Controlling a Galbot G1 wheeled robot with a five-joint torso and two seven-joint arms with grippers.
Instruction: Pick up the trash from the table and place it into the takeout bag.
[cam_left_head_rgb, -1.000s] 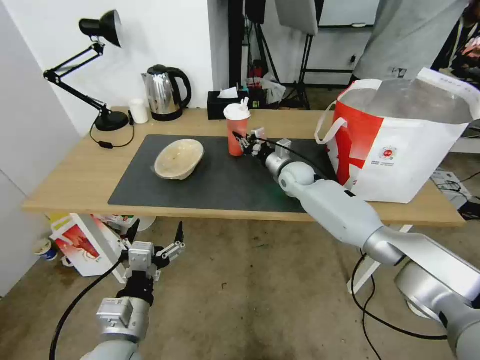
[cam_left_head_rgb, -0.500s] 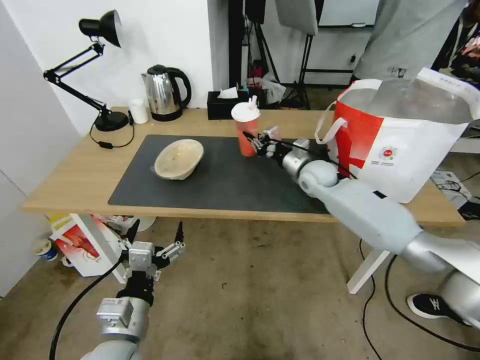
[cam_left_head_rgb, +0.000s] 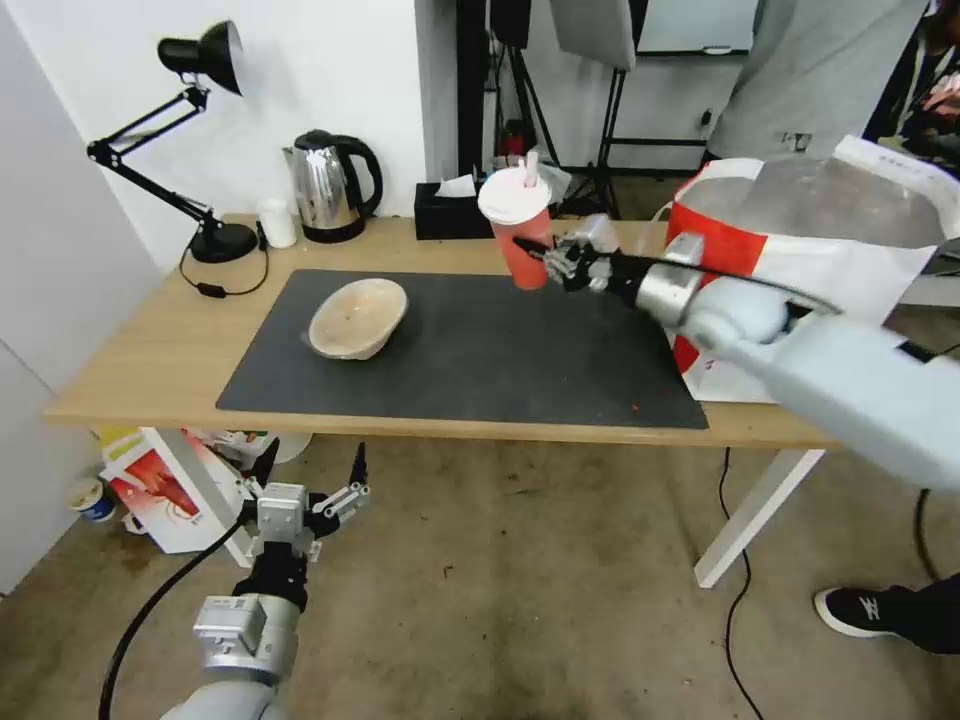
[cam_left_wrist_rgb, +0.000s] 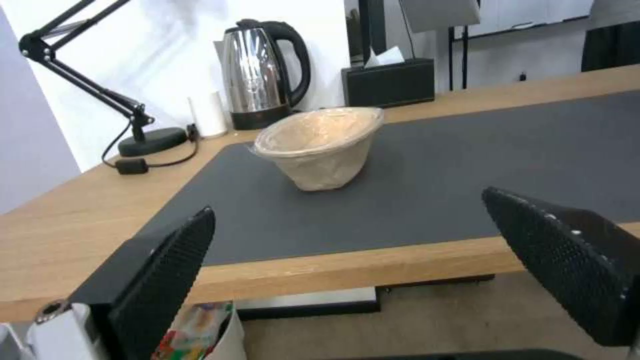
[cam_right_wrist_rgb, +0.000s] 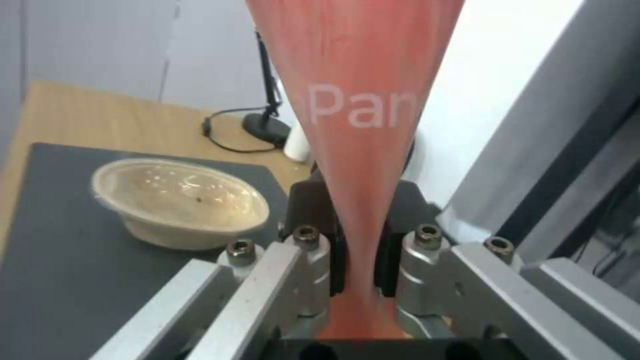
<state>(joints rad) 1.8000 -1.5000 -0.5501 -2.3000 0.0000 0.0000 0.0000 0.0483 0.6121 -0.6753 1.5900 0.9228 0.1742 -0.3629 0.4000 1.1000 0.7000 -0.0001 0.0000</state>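
One tool was at work: the right tool was clenched on the lower body of the red cup, its fingers pinching the translucent wall flat between them. Half a second before, the cup had been low over the dark grey mat; now it had been carried up and toward the robot's right, held in the air above the mat's far edge, tilted, its white lid and straw uppermost. It was nearer the takeout bag, which stood at the right end of the surface, but not yet over the opening. Left on the mat, the beige bowl had not shifted. Below the surface's near edge, the left tool still hung released, fingers spread.
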